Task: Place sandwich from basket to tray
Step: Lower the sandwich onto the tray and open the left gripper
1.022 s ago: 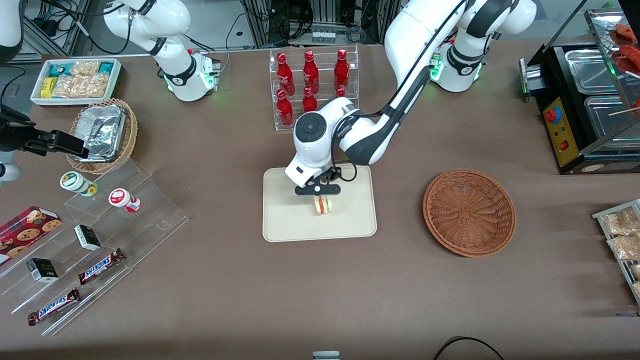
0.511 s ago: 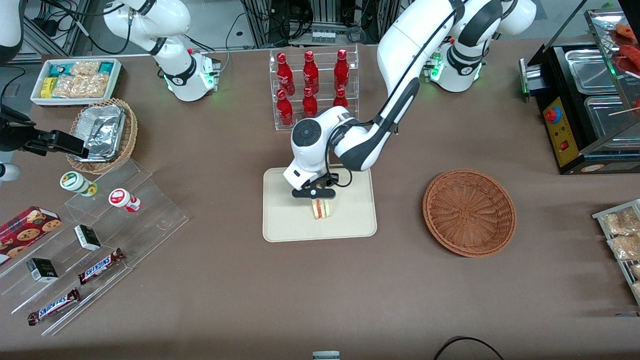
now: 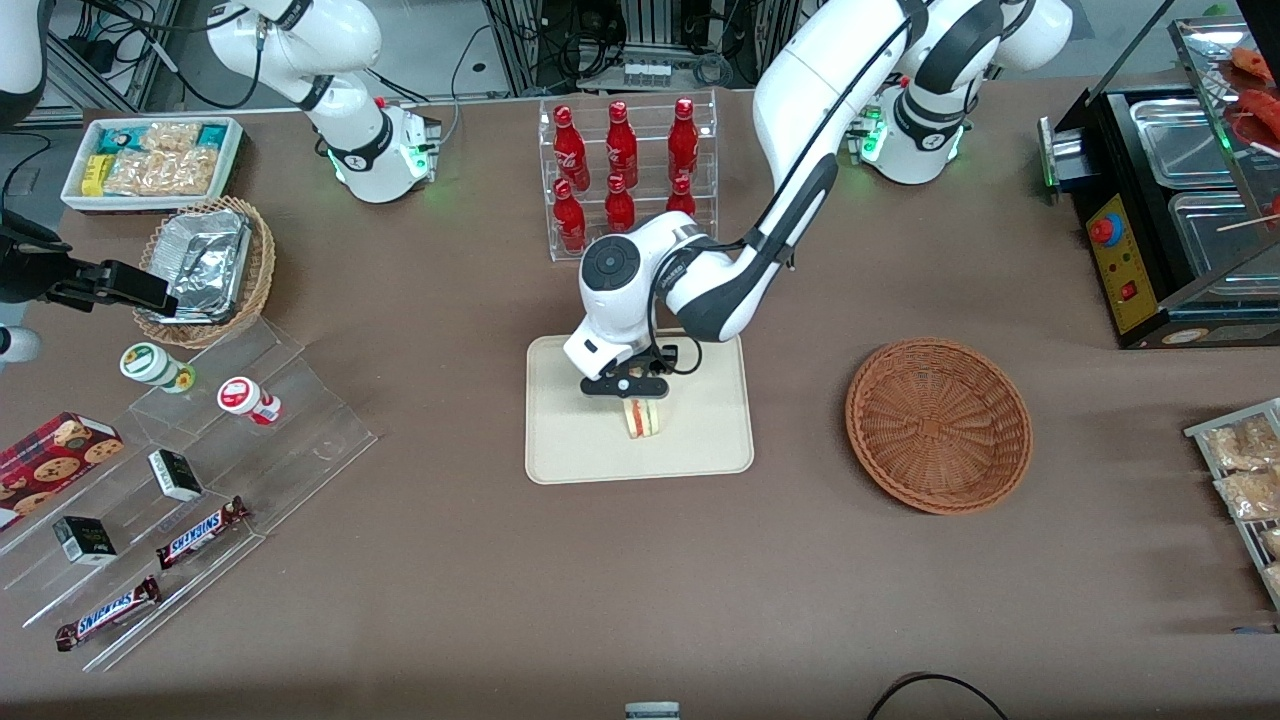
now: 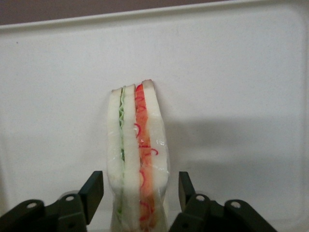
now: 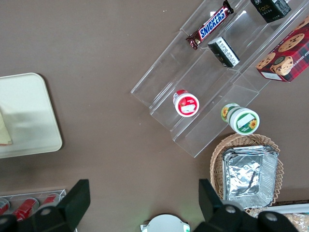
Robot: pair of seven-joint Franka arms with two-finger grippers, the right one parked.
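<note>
The sandwich (image 3: 643,420) stands on its edge on the cream tray (image 3: 570,440), near the tray's middle. My left gripper (image 3: 634,398) hangs straight above it, open. In the left wrist view the two black fingers (image 4: 94,188) flank the sandwich (image 4: 137,154) with a small gap on each side, and the tray (image 4: 241,72) fills the background. The gripper (image 4: 140,191) touches nothing. The reddish-brown basket (image 3: 938,425) sits beside the tray, toward the working arm's end of the table, with nothing in it. The right wrist view shows a corner of the tray (image 5: 29,111).
A clear rack of red bottles (image 3: 625,170) stands farther from the camera than the tray, close to my arm's elbow. Acrylic steps with snacks (image 3: 200,470), a tan foil-tray basket (image 3: 205,270) and a white snack bin (image 3: 150,160) lie toward the parked arm's end. A black food warmer (image 3: 1170,220) stands at the working arm's end.
The gripper came down a little with the sandwich, which now rests on the tray. The gripper is moving now.
</note>
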